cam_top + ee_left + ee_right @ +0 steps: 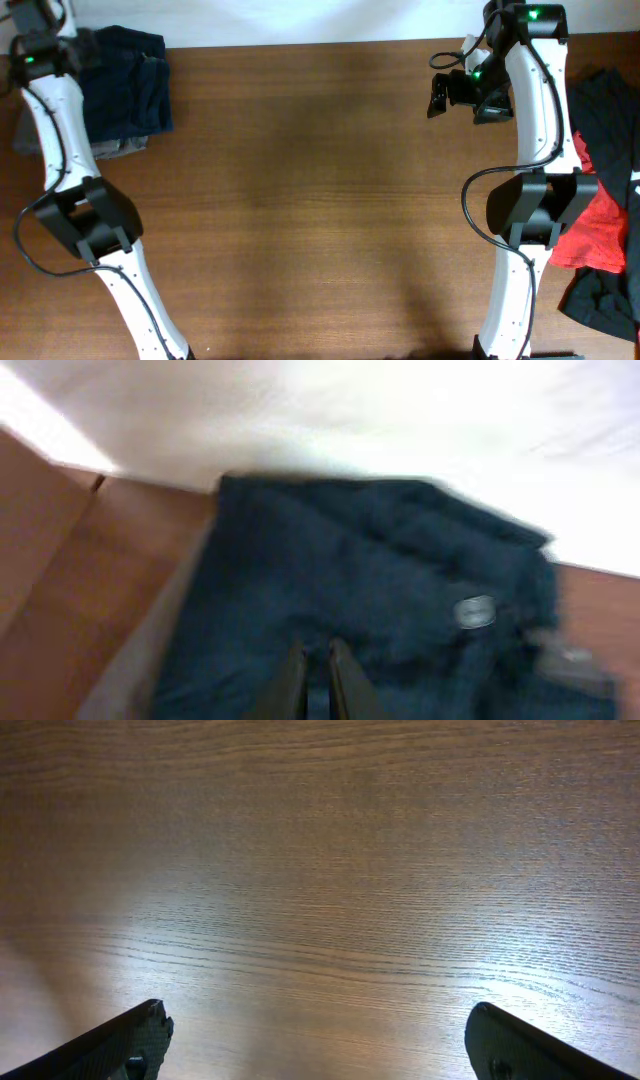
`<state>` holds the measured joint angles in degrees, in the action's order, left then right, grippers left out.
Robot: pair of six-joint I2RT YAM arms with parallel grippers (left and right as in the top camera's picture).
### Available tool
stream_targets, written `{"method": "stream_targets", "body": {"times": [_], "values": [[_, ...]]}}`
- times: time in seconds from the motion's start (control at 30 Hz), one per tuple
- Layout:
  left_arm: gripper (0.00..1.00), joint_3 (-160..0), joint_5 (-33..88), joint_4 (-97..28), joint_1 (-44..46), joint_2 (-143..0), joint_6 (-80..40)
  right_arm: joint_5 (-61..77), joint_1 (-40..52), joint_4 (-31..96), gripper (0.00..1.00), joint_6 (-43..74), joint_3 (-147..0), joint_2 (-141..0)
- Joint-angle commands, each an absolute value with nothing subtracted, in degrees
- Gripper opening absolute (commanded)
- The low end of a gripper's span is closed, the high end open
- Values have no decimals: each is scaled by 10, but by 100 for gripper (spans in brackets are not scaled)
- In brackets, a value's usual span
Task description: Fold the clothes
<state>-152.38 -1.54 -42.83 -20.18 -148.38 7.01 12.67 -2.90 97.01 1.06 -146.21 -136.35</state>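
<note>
The dark navy garment (130,80) lay in a folded heap at the far left corner of the desk (320,200), close to the back edge. A grey-olive garment (115,148) showed from under its near edge. The left arm (60,130) reached up along the left side of the desk to that corner, with its wrist over the heap.

In the left wrist view the left claw (316,682) hung right above the navy cloth. Its two fingers (290,682) stood close together with only a thin slit between them. The view was blurred, so I cannot tell whether any cloth was pinched there. A small pale oval patch (474,611) sat on the navy fabric to the right of the fingers.

The right claw (325,1055) was spread wide and held nothing. One finger (125,1042) was at each lower corner of the right wrist view, with only bare wood grain between them. From overhead it hovered over the far right part of the desk, well apart from the navy heap.

More clothes lay in a loose pile at the right edge. A red garment (600,230) was beside the right arm (530,150). Black cloth (610,100) lay behind it, and more black cloth (605,300) in front.
</note>
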Motion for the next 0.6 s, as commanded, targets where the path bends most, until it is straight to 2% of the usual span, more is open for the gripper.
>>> {"method": "stream_targets", "body": {"times": [0.0,0.27,0.57], "values": [[10,-1519,-28,-432,-231,-1522,69,120,-26,973,99,9,-1472,-1357],[10,-1519,-25,-444,-258,-1593,69,120,-26,973,99,10,-1472,-1357],[15,-1553,-23,-463,-255,-1572,69,120,-26,973,99,10,-1472,-1357]]}}
